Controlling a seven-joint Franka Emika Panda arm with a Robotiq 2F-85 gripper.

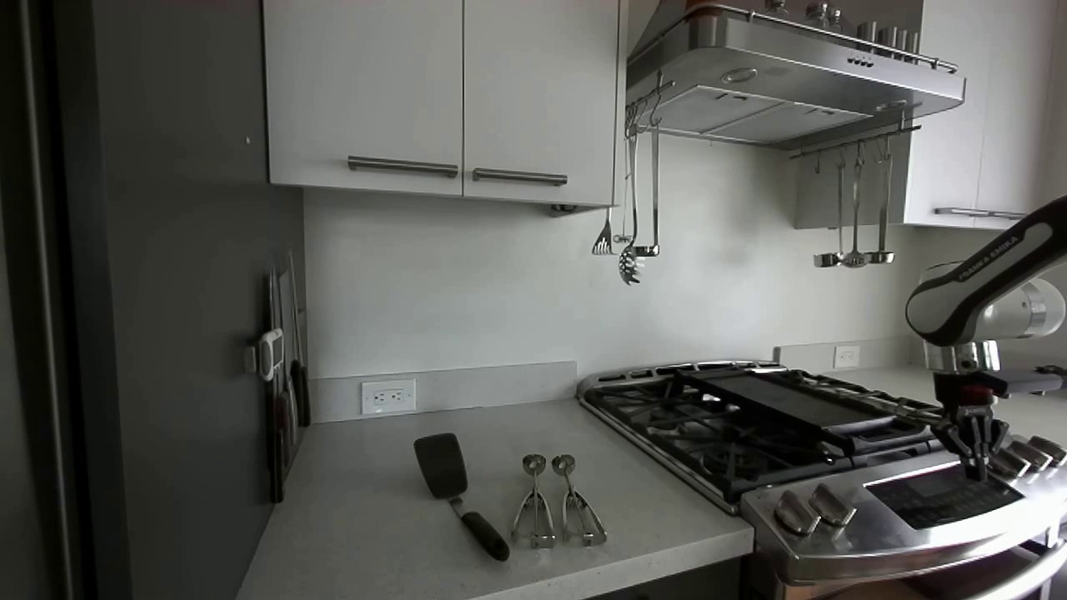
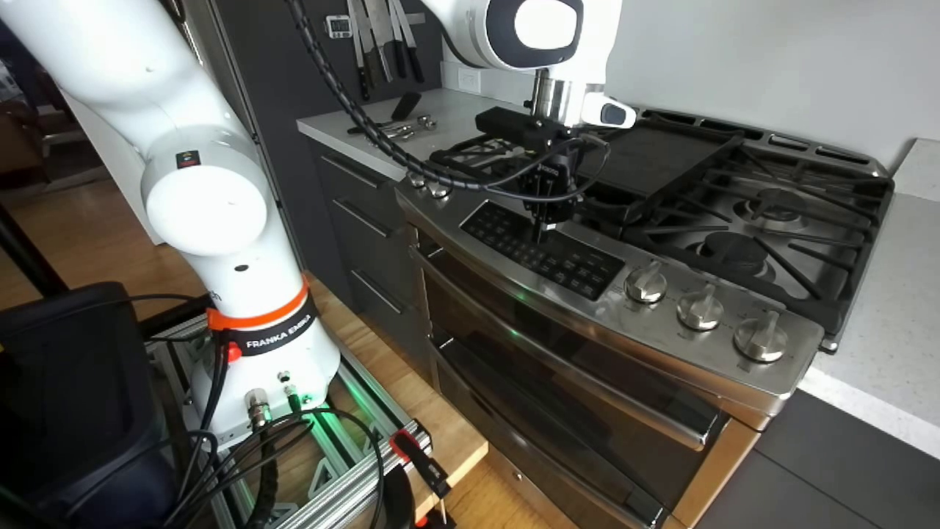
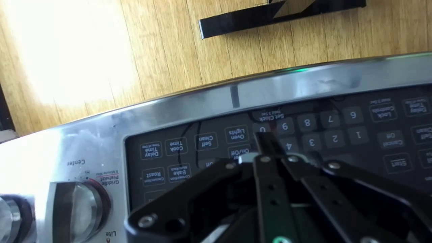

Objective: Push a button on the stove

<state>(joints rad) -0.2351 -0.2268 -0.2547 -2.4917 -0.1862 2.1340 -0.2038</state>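
The stove (image 1: 875, 552) is a wide stainless-steel range with black grates, seen in both exterior views (image 2: 617, 321). Its dark control panel (image 1: 909, 508) is on the sloped front between silver knobs; it also shows in an exterior view (image 2: 580, 273) and upside down in the wrist view (image 3: 361, 157). My gripper (image 1: 977, 475) points down over this panel, fingers together and holding nothing; it also shows in an exterior view (image 2: 541, 235). In the wrist view the fingertips (image 3: 265, 135) overlap the lower part of the 0 button (image 3: 262, 128), beside the 4. I cannot tell whether they touch the panel.
Silver knobs (image 2: 700, 308) flank the panel, and a griddle (image 2: 631, 158) sits between the grates behind the gripper. A steel hood (image 1: 792, 92) hangs above. A spatula (image 1: 442, 467) and two scoops (image 1: 533, 500) lie on the counter. A cable (image 2: 411, 163) loops beside the arm.
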